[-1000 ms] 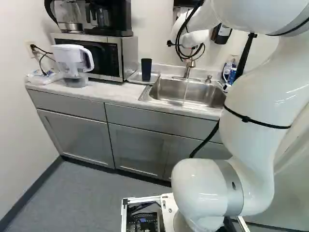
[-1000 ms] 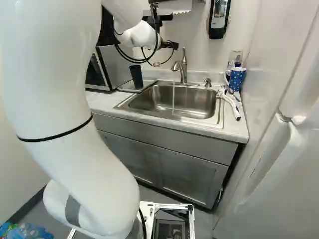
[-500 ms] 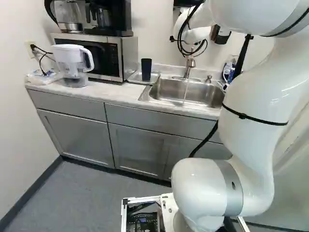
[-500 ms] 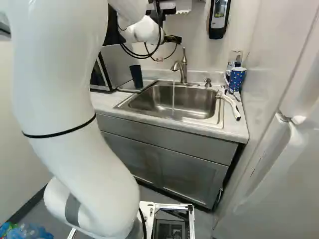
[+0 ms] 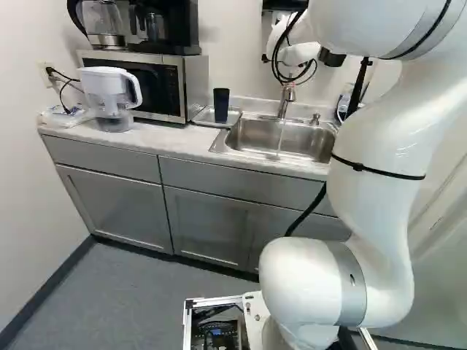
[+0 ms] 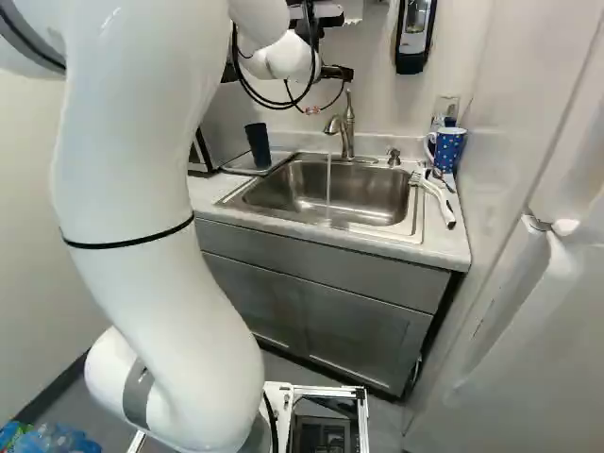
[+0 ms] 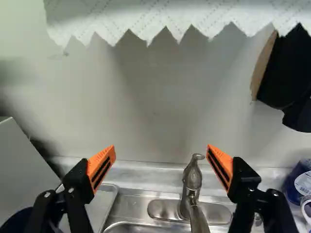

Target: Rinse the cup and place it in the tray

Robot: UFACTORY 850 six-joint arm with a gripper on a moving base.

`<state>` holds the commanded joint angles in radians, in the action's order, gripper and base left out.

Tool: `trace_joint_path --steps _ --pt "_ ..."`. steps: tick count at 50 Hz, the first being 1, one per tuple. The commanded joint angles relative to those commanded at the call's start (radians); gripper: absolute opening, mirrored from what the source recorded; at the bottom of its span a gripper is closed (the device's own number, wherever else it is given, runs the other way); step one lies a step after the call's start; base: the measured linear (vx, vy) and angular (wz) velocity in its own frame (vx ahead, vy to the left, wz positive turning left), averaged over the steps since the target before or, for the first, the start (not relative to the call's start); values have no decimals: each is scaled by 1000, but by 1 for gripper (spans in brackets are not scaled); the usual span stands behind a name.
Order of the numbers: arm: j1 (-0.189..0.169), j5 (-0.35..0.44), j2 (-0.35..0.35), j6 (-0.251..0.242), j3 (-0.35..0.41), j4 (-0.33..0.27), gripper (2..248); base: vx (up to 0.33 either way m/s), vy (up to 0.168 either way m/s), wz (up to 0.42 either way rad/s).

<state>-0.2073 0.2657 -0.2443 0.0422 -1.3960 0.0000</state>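
The dark tumbler is standing upright in the tray, probably to drain after rinsing; I'm holding the gripper spread and empty, likely for shutting off the running faucet.

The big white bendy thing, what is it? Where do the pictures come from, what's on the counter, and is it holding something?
That is a robot arm. Two cameras watch from behind it, one at its left, one at its right. A third rides on its wrist and looks along its gripper, the robot's "hand", with two orange-padded fingers. They are open, with nothing between them.

On the counter, a dark cup stands in a shallow tray beside the sink. Water runs from the faucet. Past the sink's other side is a blue dotted mug. A white pitcher stands in front of the microwave.
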Motion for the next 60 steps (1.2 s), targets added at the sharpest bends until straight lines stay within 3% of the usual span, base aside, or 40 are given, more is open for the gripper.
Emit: trace_joint_path --steps 28,60 --pt "2 0 -90 0 -102 0 247 0 0 0" --pt "4 0 -104 0 -119 0 247 0 0 0"
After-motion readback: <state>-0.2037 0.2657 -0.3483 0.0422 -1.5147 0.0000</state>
